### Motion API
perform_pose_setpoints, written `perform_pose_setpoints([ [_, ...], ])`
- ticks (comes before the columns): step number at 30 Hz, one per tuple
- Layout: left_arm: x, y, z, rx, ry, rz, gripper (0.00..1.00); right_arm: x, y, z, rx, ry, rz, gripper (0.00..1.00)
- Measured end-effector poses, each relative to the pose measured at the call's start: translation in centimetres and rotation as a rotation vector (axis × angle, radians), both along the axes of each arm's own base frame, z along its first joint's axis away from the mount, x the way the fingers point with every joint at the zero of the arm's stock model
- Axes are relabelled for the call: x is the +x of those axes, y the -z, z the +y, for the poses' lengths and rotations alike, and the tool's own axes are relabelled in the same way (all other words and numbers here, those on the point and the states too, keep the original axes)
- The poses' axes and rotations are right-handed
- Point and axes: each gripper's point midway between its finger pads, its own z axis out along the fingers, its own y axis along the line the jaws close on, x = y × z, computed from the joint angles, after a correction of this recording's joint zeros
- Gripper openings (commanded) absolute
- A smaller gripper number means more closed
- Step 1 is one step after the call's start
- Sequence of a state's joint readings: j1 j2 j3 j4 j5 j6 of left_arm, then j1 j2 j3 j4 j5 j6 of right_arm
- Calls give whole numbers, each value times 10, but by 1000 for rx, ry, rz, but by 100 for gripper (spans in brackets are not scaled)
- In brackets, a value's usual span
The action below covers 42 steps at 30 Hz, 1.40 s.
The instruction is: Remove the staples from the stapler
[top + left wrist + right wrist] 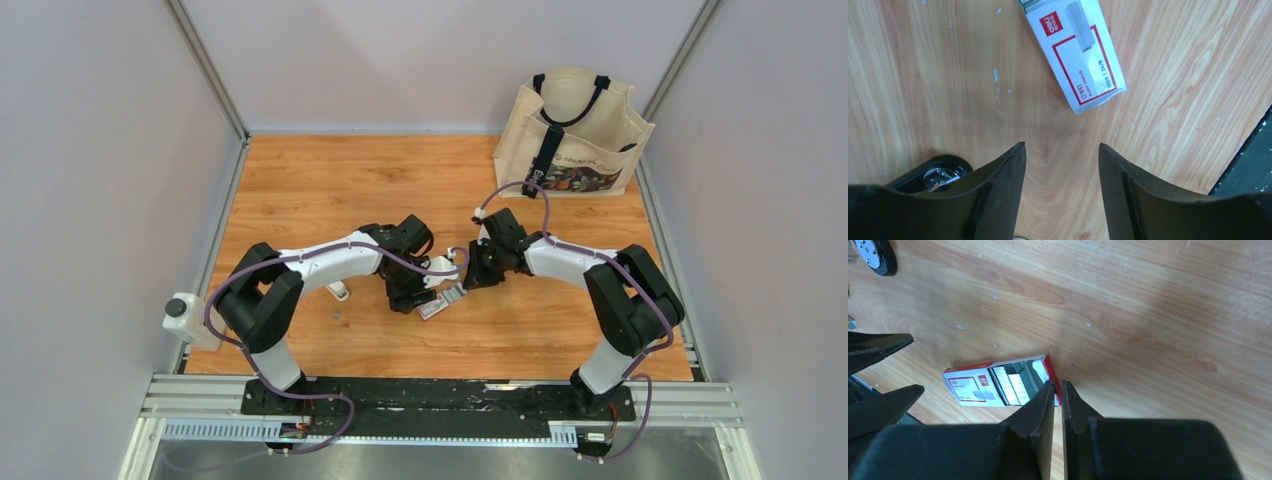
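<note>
- The staples [1015, 386] show as grey strips in the open end of the box [970, 390], which lies flat mid-counter [1173, 100]. This is likely where unloaded strips are collected.
- The right gripper [1058, 383] is all but closed, with nothing visible in the slit. Its tips sit at the box's open red edge, seemingly to tuck a strip in.
- The left gripper [1062, 147] is wide open and empty, just left of the box. What looks like the stapler [940, 175] lies beside its finger, within reach.

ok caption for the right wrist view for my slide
Right gripper, nearly shut, tips at the open red-and-white cardboard box of grey staple strips
</note>
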State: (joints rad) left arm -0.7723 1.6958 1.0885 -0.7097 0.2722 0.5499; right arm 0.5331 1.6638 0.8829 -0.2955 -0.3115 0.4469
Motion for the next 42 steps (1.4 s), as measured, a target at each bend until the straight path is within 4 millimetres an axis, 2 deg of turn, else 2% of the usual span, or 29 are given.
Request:
perform_pose_setpoints([
  [9, 2, 6, -8, 21, 26, 2, 63, -2, 0, 1, 8, -5, 11, 10],
  [19, 8, 4, -19, 18, 55, -14, 63, -2, 0, 2, 12, 7, 18, 6],
  [24, 2, 5, -25, 23, 111, -25, 63, -2, 0, 3, 16, 23, 28, 6],
  [36, 2, 12, -19, 77, 157, -73, 59, -4, 1, 3, 23, 51, 49, 4],
  [42, 1, 11, -32, 60, 187, -111, 59, -8, 2, 3, 46, 74, 56, 4],
])
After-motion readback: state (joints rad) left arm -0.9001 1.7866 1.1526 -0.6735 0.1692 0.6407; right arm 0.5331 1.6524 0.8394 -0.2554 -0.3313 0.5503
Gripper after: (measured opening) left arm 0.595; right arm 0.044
